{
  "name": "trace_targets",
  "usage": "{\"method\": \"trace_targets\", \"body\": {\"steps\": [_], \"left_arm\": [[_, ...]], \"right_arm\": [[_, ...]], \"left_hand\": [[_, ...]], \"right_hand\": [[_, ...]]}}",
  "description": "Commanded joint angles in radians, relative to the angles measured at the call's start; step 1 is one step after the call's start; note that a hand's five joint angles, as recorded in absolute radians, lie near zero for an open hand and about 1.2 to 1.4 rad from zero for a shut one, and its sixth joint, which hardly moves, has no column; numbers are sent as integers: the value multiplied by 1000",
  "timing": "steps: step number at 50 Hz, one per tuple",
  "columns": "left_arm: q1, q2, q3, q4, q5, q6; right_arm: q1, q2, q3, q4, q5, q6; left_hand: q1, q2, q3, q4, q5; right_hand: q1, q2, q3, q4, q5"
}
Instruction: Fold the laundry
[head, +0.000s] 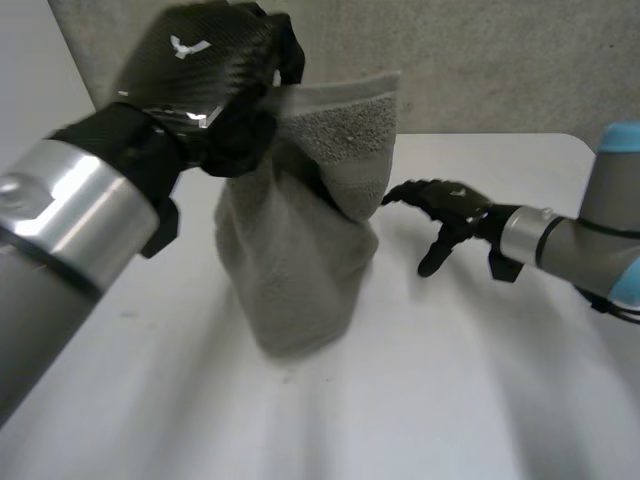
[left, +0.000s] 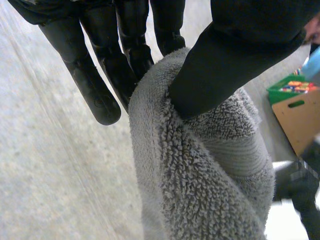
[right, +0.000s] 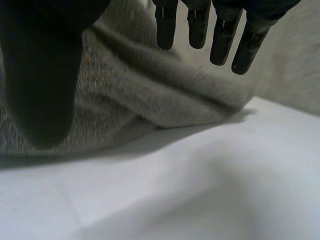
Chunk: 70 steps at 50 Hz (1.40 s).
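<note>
**Left hand holds one grey towel up by its top edge; right hand open beside it**

The left hand is high above the worktop, fingers curled over and closed on the top edge of the grey terry towel. In the left wrist view the thumb of that hand presses the towel from one side, with the fingers behind the hem on the other. The left arm comes in roughly level, with the back of the hand turned upward.

The towel hangs from this grip as a loose column. One upper flap is folded down over its front, and its lower end rests bunched on the worktop.

The right hand is low, palm down, its arm reaching in nearly level. Its fingers are spread and relaxed and hold nothing. The fingertips are just beside the towel's hanging flap, though I cannot tell whether they touch it. In the right wrist view that hand has straight fingers, with the towel close in front of them.

The white worktop lies open on the near side of the towel and under the right arm. Its far edge runs along a grey wall.

There is one towel and two hands. In the left wrist view one green bin and one cardboard box stand beyond the towel.
</note>
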Motion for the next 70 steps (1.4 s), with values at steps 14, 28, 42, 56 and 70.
{"method": "trace_targets", "body": {"steps": [14, 28, 42, 56, 70], "left_arm": [[2, 325, -146, -168, -8, 10], [11, 336, -157, -168, -11, 9], [11, 381, -148, -173, -11, 16], [8, 411, -142, -181, -10, 46], [10, 444, -145, -204, -10, 48]], "right_arm": [[200, -3, 39, -294, 266, 138], [313, 107, 40, -302, 327, 132], [267, 86, -4, -300, 396, 142], [261, 106, -20, -303, 335, 141], [295, 251, -148, -317, 340, 142]], "left_hand": [[222, 180, 181, 180, 195], [222, 180, 181, 180, 195], [222, 180, 181, 180, 195], [222, 180, 181, 180, 195], [222, 180, 181, 180, 195]], "right_hand": [[-24, -49, -38, -55, -64], [-24, -49, -38, -55, -64], [-24, -49, -38, -55, -64], [-24, -49, -38, -55, -64], [476, 451, 462, 445, 437]]}}
